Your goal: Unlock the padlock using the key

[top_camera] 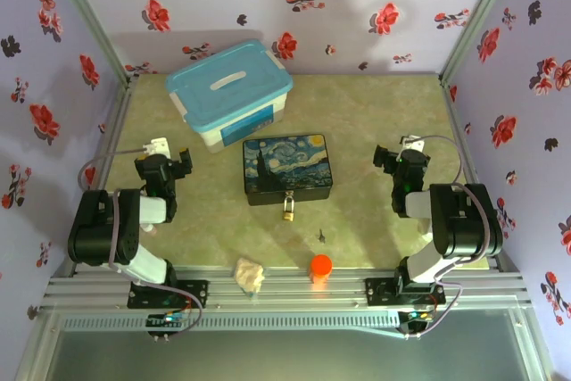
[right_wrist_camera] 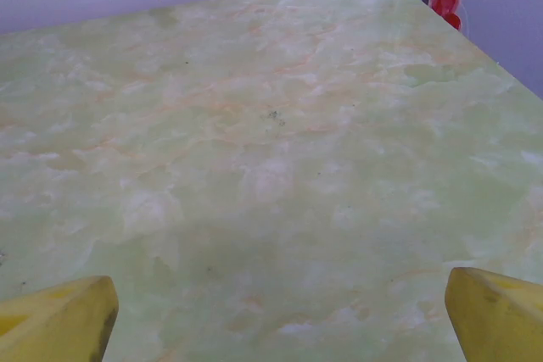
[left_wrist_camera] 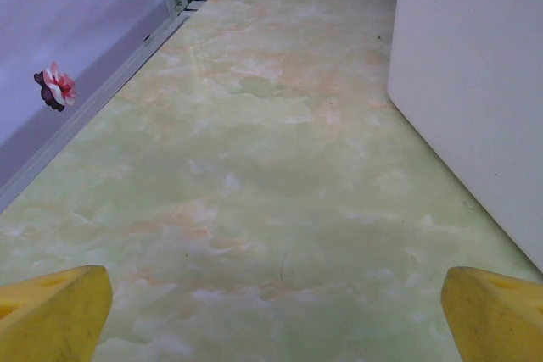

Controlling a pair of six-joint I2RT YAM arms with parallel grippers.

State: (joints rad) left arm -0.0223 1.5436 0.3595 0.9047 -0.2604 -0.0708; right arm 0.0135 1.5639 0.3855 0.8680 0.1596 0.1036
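Observation:
The small brass padlock [top_camera: 288, 210] hangs at the front edge of the painted tin box [top_camera: 288, 167] in the middle of the table. The tiny dark key [top_camera: 320, 236] lies flat on the table, a little in front and to the right of the padlock. My left gripper [top_camera: 166, 160] is far to the left of the box, open and holding nothing. In the left wrist view its yellow fingertips [left_wrist_camera: 55, 311] stand wide apart over bare table. My right gripper [top_camera: 399, 156] is to the right of the box, open too, and its yellow fingertips [right_wrist_camera: 496, 315] are also spread over bare table.
A white container with a blue lid [top_camera: 229, 91] stands behind the tin box, and its white wall [left_wrist_camera: 475, 82] rises to the right of my left gripper. An orange cylinder [top_camera: 320, 267] and a beige lump [top_camera: 249, 276] sit near the front edge. Flowered walls enclose the table.

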